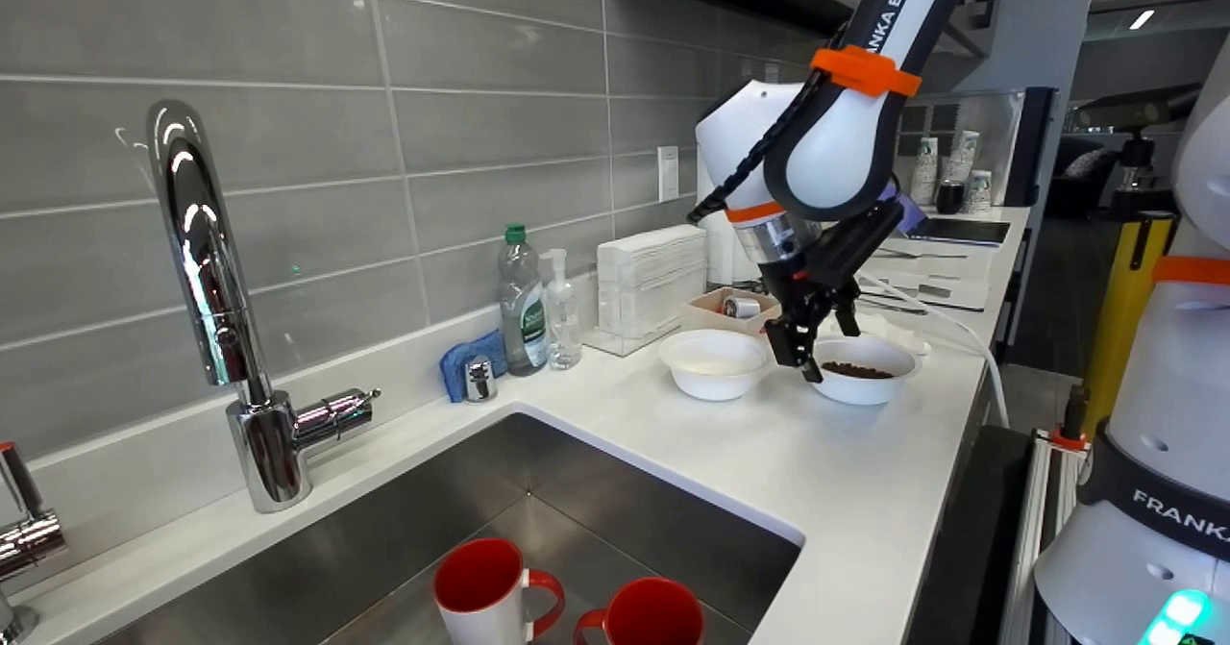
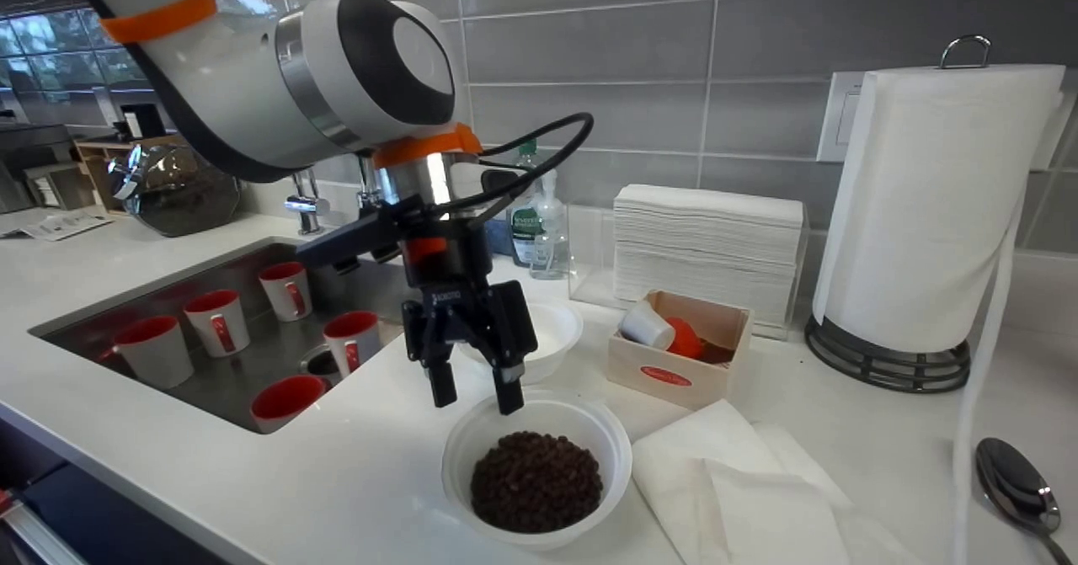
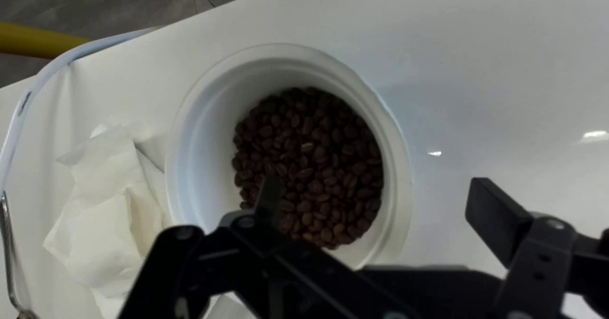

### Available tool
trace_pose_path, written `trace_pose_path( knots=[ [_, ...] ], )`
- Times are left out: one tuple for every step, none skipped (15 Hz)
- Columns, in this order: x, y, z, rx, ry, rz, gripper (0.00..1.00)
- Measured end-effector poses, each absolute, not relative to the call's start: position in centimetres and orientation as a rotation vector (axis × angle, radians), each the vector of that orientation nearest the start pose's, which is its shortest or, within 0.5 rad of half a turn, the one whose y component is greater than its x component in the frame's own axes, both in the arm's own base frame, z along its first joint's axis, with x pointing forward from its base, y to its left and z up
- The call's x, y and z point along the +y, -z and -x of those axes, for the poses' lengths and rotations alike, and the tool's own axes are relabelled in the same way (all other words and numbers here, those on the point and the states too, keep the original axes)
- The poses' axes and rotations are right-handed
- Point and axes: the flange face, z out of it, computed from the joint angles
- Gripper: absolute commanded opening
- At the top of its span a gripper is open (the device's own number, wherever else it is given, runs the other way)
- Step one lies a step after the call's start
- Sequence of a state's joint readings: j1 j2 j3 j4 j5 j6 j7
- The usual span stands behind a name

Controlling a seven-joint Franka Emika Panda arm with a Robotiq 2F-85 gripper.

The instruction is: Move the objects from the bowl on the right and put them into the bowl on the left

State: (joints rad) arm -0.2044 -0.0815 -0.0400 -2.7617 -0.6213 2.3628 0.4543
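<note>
In an exterior view, right of centre, parted jaws hang near the left rim of a white bowl (image 1: 860, 395) of brown beans (image 1: 858, 370); a second white bowl (image 1: 714, 385) stands just left on the counter (image 1: 865, 491). In an exterior view, the beans lie at lower centre, the spread jaws partly hiding the second white bowl. In the wrist view, the beans sit mid-frame, one jaw across them, the other across the counter at right.

The bowls (image 1: 862, 393) are plain white, the small objects (image 2: 536, 481) dark brown, the gripper (image 2: 476, 395) black, the arm (image 1: 834, 160) white and dark grey with orange bands (image 1: 865, 70), the mugs (image 2: 216, 325) white with red insides and handles, the wall tiles (image 1: 500, 126) grey, gridded by pale lines (image 1: 388, 89)
</note>
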Motion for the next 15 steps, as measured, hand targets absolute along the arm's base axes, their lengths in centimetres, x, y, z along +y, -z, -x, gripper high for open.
trace_pose_path(
  knots=[
    [-9.4, -21.5, -34.0, 0.311, -0.474, 3.491, 1.0],
    [-9.6, -21.1, -33.9, 0.309, -0.475, 3.504, 1.0],
    [-9.8, -20.7, -33.8, 0.305, -0.472, 3.517, 1.0],
    [-10.0, -20.3, -33.7, 0.305, -0.467, 3.529, 0.98],
    [-10.2, -19.9, -33.6, 0.306, -0.461, 3.538, 0.74],
    [-10.4, -19.5, -33.5, 0.31, -0.456, 3.544, 0.74],
    [-10.5, -19.2, -33.4, 0.313, -0.449, 3.548, 0.69],
    [-10.6, -18.9, -33.4, 0.315, -0.44, 3.55, 0.6],
    [-10.6, -18.6, -33.3, 0.315, -0.433, 3.553, 0.49],
    [-10.6, -18.4, -33.3, 0.317, -0.424, 3.555, 0.42],
    [-10.6, -18.2, -33.3, 0.317, -0.413, 3.556, 0.32],
    [-10.5, -18.0, -33.3, 0.318, -0.402, 3.557, 0.24],
    [-10.4, -17.9, -33.3, 0.316, -0.395, 3.556, 0.15],
    [-10.3, -17.8, -33.4, 0.316, -0.388, 3.555, 0.07],
    [-10.2, -17.7, -33.4, 0.314, -0.38, 3.553, 0.0]
  ],
)
